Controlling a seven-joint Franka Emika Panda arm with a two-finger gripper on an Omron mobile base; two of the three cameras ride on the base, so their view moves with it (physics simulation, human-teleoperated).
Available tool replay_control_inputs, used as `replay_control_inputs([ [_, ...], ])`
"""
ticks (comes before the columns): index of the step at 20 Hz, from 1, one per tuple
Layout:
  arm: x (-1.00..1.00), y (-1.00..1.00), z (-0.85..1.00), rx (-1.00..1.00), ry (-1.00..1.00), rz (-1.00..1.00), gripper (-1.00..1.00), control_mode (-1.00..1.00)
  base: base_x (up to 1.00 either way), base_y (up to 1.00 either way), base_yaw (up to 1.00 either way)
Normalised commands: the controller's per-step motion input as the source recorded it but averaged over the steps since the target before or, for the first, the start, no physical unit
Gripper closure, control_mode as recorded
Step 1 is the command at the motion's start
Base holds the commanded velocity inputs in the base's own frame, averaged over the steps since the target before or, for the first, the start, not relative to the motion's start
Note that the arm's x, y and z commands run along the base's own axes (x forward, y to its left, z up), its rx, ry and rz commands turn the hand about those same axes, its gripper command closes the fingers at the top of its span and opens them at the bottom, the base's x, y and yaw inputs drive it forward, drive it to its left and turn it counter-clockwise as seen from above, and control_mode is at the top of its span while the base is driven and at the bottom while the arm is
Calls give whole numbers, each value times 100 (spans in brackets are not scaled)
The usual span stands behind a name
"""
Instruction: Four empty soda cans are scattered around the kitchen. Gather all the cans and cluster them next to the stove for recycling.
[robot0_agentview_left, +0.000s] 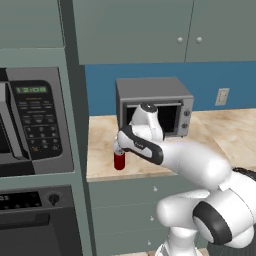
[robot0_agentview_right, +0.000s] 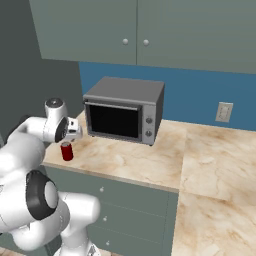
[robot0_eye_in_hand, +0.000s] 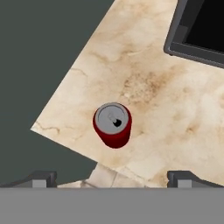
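1. The gripper (robot0_eye_in_hand: 112, 178) hangs above the counter with its jaws spread wide and nothing between them; its two dark fingertips (robot0_eye_in_hand: 43, 178) stand well apart at the bottom of the hand view.
2. Directly below it stands a red can (robot0_eye_in_hand: 113, 125), upright, silver top facing up, near the front left corner of the counter (robot0_eye_in_hand: 170, 131). In the left base view the can (robot0_agentview_left: 119, 161) sits just under the wrist; in the right base view the can (robot0_agentview_right: 66, 151) is close to the counter's edge.
3. An empty can is probably very light, thin-walled and smooth, so it should dent under a hard squeeze and tip easily. Best hold, I judge: across the round body at mid-height, jaws on opposite sides, modest pressure.
4. Farther back sits a toaster oven (robot0_agentview_right: 125, 116) against the blue wall, well apart from the can.
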Motion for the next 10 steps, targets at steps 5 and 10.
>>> replay_control_inputs([
  [5, 12, 1, -11, 0, 4, 3, -100, -100, 0, 0, 0],
  [10, 14, 13, -18, 0, 5, 0, -100, -100, 0, 0, 0],
])
